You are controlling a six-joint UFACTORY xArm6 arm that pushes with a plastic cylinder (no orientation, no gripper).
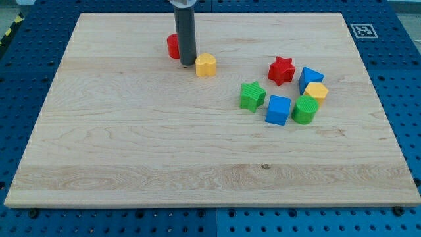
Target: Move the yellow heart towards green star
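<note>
The yellow heart [206,65] lies on the wooden board [131,145] near the view's top, left of centre. The green star [252,96] lies below and to the right of it, a short gap away. My tip [188,63] stands just left of the yellow heart, close to its left edge; touching or not cannot be told. The rod partly hides a red block [173,46] behind it, to its upper left.
To the right of the green star sits a cluster: a red star [281,70], a blue block [310,79], a yellow block [317,91], a green round block [304,110] and a blue cube [278,110].
</note>
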